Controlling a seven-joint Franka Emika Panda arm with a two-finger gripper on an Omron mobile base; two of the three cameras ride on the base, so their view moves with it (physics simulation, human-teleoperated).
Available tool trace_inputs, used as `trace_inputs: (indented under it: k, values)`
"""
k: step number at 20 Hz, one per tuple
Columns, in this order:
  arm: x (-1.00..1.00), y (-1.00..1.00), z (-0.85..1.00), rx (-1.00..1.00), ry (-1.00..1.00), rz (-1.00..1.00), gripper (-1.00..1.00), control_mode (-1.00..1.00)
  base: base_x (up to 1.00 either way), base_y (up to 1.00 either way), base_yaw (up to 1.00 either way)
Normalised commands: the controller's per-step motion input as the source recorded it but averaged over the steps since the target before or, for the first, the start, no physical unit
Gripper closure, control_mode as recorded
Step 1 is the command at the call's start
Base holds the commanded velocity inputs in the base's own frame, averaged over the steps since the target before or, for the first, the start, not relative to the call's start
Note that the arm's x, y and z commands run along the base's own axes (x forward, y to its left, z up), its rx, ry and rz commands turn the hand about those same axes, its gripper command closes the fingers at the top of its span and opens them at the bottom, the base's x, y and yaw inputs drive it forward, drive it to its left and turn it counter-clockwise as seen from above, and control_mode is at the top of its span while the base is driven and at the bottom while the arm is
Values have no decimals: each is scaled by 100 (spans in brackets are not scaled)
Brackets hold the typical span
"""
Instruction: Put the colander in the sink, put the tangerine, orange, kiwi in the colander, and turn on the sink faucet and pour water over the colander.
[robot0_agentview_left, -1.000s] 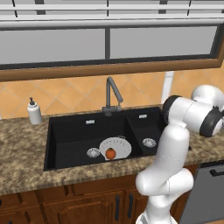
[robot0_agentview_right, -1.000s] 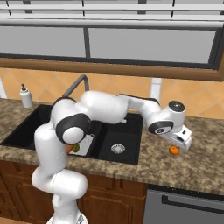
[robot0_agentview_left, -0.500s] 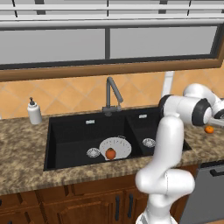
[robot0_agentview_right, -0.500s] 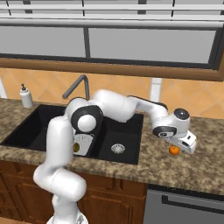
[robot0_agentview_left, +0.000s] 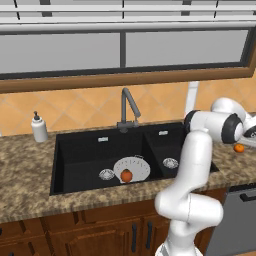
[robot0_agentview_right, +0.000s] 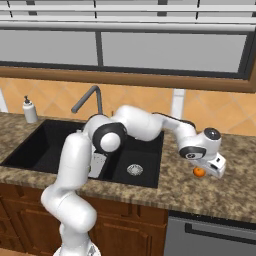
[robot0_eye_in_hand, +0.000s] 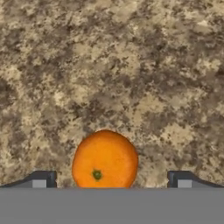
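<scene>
1. Left base view: The colander already sits in the wide basin of the sink, with one orange-coloured fruit lying in it. The faucet stands at the back edge of the sink with no stream showing, so I judge the water step not yet done. My arm reaches out toward the right end of the desk, where a second orange fruit lies just past my wrist.

2. Right base view: My claw hangs low over the desk to the right of the sink, close to its front edge, and that orange fruit lies just beside it on the sink side. I cannot make out a kiwi anywhere, so whether it is in the colander I cannot tell.

3. Hand view: My two claw tips stand spread as wide as they go, one on each side of the fruit, clear of it. The claw holds nothing. The fruit rests on the speckled stone between them, ready for a grasp, I judge.
</scene>
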Motion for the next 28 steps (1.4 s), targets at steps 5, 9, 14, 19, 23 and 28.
trace_inputs:
  k: [5, 9, 14, 19, 23, 28]
  values:
    - [12, 35, -23, 0, 7, 0, -100, -100, 0, 0, 0]
    - [29, 0, -19, 0, 3, 0, -100, -100, 0, 0, 0]
    - [5, -9, -27, 0, 3, 0, -100, -100, 0, 0, 0]
    - [0, -1, -24, 0, 6, 0, 100, -100, 0, 0, 0]
    - [0, 1, -5, 0, 2, 0, 100, -100, 0, 0, 0]
    - [-2, 54, 37, 0, -3, 1, 100, -100, 0, 0, 0]
